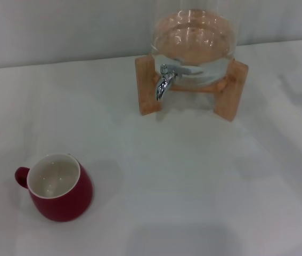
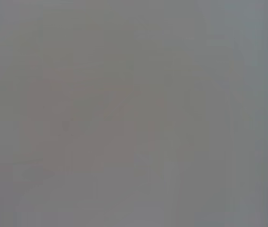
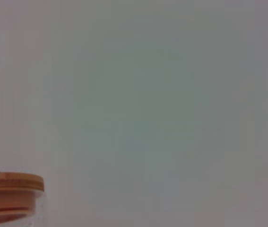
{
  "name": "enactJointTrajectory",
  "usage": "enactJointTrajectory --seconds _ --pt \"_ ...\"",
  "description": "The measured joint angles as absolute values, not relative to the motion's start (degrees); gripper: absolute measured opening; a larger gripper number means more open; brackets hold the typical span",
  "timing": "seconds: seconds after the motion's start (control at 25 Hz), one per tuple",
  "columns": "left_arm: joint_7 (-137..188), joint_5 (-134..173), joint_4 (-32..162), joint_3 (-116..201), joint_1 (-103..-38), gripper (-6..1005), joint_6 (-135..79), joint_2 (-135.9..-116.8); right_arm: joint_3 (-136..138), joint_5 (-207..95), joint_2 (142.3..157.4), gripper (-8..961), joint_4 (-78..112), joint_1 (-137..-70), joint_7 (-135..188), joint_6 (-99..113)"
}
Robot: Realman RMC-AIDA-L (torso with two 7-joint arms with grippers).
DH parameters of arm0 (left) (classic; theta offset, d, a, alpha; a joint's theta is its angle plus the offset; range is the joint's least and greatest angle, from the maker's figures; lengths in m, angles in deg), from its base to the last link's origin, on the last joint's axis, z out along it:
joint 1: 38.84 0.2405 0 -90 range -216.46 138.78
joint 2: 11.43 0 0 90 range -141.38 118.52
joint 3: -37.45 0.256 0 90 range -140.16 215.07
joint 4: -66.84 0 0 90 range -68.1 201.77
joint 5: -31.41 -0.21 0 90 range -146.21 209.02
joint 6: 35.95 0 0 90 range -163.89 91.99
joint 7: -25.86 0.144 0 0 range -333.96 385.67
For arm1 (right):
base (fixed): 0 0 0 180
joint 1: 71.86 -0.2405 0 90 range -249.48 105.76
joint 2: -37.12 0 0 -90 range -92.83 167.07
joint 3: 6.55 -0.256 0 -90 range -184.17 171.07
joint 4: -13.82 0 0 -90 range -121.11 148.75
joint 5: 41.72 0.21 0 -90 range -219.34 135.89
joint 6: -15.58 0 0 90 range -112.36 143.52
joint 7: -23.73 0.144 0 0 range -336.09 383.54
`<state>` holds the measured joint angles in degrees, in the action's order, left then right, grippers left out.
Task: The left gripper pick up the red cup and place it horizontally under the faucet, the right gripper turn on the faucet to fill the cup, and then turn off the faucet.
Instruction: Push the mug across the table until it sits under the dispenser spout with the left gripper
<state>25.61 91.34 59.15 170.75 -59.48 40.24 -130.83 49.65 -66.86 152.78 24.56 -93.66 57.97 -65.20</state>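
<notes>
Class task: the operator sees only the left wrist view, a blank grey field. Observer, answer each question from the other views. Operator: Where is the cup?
Observer: The red cup stands upright on the white table, near the robot's left.
Operator: And the faucet?
Observer: The faucet sits farther back on a glass jar in a wooden stand, spout pointing down.
Operator: Any grippers visible?
Observer: Neither; the right wrist view shows only the jar's wooden lid.

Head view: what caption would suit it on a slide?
Red cup stands upright on the white table, apart from the chrome faucet on the glass jar; no gripper in sight.
</notes>
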Motion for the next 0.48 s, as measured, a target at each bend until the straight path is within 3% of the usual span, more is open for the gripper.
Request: enactJointTrajectory --seconds 0.48 --pt "25.8 91.3 59.2 179.6 -55.2 865 43.3 -130.93 52.3 -66.9 152.69 829 23.6 -92.9 58.6 -65.2"
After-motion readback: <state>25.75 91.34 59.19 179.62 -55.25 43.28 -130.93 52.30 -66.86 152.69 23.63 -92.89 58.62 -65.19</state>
